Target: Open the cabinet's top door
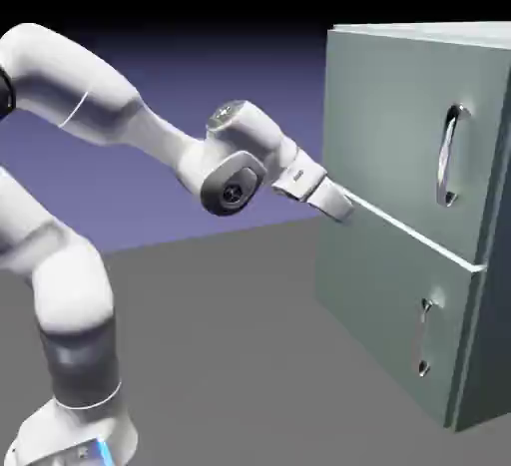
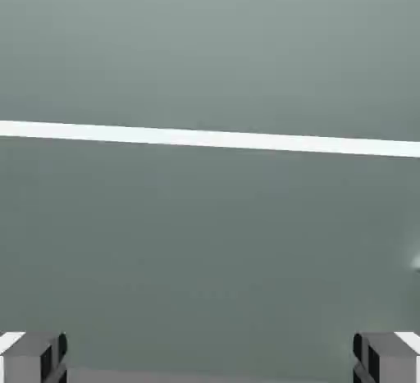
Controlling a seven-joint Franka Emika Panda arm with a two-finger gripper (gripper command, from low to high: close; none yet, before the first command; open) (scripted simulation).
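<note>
The pale grey-green cabinet stands at the right of the exterior view. Its top door lies flush and carries a long curved silver bar handle near its right side. My gripper sits close against the cabinet front near its left edge, at the pale seam between the two panels and well left of the handle. The hand view is filled by grey-green panel crossed by the seam. My fingertips stand wide apart at the bottom corners. The gripper is open with nothing between them.
Below the seam is the shorter panel with a small silver handle. The grey floor stretches between my base and the cabinet. A small bright spot shows at the hand view's right edge.
</note>
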